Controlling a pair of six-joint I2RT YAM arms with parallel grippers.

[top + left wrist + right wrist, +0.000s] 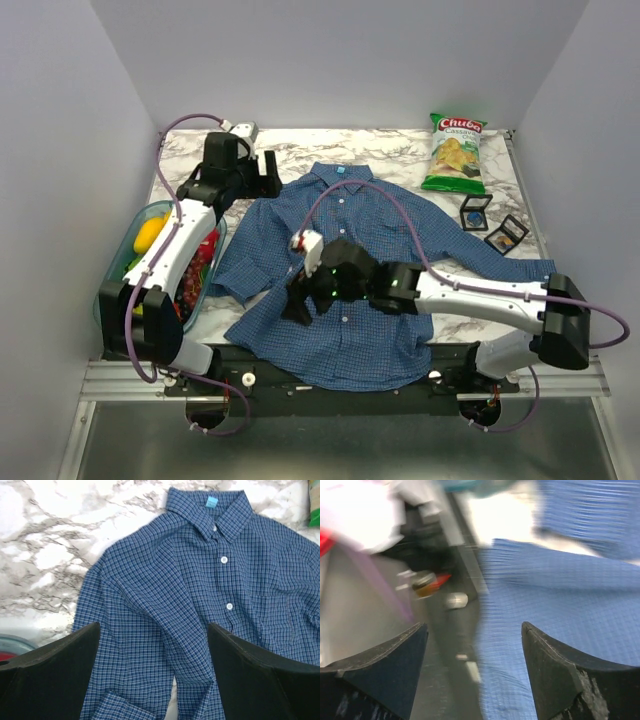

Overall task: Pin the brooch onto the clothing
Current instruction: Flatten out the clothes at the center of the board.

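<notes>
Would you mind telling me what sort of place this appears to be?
Likely a robotics lab test cell: a marble-patterned tabletop enclosed by white walls, with staged props, a blue checked shirt and a Chuba chips bag.

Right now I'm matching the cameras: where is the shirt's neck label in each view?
Top external: neck label, upper centre, at the shirt's far end.
Left wrist: top edge, right of centre.
Right wrist: not in it.
Shared landmark: the shirt, in all three.

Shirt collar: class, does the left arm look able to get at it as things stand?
Probably yes. The left gripper is open, and the collar lies uncovered ahead of it; the right gripper is lower down the shirt.
</notes>
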